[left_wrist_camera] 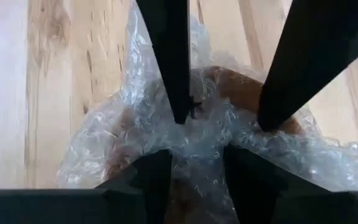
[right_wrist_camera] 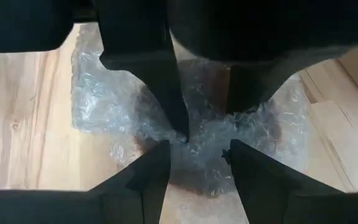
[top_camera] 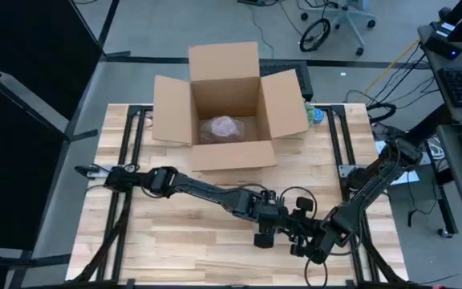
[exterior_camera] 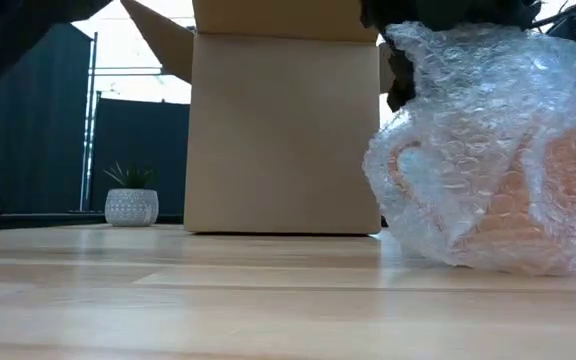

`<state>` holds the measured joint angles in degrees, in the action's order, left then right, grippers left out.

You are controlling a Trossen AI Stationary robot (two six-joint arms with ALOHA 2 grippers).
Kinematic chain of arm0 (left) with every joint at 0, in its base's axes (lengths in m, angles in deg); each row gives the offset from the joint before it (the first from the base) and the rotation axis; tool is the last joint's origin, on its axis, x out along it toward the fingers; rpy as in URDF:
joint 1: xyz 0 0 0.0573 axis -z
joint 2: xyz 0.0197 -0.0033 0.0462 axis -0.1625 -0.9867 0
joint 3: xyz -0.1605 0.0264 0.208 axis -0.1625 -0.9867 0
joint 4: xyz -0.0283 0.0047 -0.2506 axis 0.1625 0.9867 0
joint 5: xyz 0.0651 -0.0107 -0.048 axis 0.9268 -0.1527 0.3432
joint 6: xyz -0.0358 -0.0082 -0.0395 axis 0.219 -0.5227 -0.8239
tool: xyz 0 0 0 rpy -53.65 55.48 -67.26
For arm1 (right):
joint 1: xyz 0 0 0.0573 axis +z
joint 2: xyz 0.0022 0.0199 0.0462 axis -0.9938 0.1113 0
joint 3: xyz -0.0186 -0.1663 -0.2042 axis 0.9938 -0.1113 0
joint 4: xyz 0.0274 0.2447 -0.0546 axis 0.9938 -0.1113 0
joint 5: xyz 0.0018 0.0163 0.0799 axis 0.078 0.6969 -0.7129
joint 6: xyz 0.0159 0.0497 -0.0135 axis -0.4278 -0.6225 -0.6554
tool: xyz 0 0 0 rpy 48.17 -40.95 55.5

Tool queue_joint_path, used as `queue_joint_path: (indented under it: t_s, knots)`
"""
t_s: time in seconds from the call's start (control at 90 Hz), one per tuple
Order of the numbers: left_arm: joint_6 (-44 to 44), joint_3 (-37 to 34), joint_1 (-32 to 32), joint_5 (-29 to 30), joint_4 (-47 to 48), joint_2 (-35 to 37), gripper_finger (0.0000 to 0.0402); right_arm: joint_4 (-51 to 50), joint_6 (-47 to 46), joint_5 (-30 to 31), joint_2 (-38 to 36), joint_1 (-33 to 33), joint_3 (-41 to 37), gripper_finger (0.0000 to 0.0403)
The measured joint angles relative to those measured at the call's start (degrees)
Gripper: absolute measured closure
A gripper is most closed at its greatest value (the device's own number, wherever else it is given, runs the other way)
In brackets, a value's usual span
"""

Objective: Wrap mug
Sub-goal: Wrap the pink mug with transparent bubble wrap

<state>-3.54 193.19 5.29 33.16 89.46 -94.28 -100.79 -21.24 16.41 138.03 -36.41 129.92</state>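
An orange mug (exterior_camera: 528,190) stands on the wooden table near its front edge, swathed in clear bubble wrap (exterior_camera: 468,110); its handle (exterior_camera: 400,165) shows through the wrap. My left gripper (left_wrist_camera: 197,168) and my right gripper (right_wrist_camera: 197,158) meet above it, fingers pointing down, each with bunched wrap between its fingers. In the high view the two grippers (top_camera: 265,234) (top_camera: 305,245) cover the mug. My left gripper has the bunched bubble wrap over the mug's top (left_wrist_camera: 197,146) between its two fingers, coming from above and pointing down. The mug stays on the table. My right gripper has the gathered wrap on the mug's top (right_wrist_camera: 201,140) between its two fingers, also from above, facing the left gripper's fingers. The wrap spreads out loose below it.
An open cardboard box (top_camera: 227,104) stands at the table's far middle, flaps spread, with a bubble-wrapped bundle (top_camera: 223,127) inside. A small potted plant (exterior_camera: 131,205) stands on the table near its far edge. Bare wood lies to the left and in front of the mug.
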Motion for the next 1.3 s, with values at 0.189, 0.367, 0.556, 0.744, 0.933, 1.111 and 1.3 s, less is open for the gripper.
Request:
queue_joint_path:
  t_s: [0.189, 0.367, 0.556, 0.744, 0.933, 1.111, 1.3]
  knots:
    - [0.2, -0.1, 0.3, 0.3, -1.5, 0.4, 0.0268, -5.4, 3.6, -1.8, -1.7, 0.9, 5.9, 0.0239]
    - [0.5, 0.1, 0.4, 0.3, -1.8, 0.7, 0.0268, -8.7, 4.7, -0.3, -1.8, 0.5, 8.4, 0.0242]
    - [0.4, 0.2, 0.4, 0.3, -0.9, 0.7, 0.0268, -8.3, 0.9, 2.8, -1.7, -0.5, 4.8, 0.025]
    - [1.6, 0.2, 0.9, 0.3, -0.8, 0.7, 0.0268, -3.3, 0.2, 2.6, -1.7, -0.2, -0.4, 0.0254]
    - [2.0, 0.1, 1.0, 0.4, -1.7, 0.7, 0.0268, -2.8, 0.8, 0.6, -1.9, -0.5, -1.0, 0.0255]
    - [2.2, 0.1, 1.2, 0.4, -1.7, 0.7, 0.0268, -12.1, 1.5, -2.5, -4.3, 2.1, 5.6, 0.0255]
    - [3.8, 0.1, 1.6, -0.3, -1.8, 0.7, 0.0268, -18.6, -9.5, -6.1, -4.7, 5.7, 4.7, 0.0255]
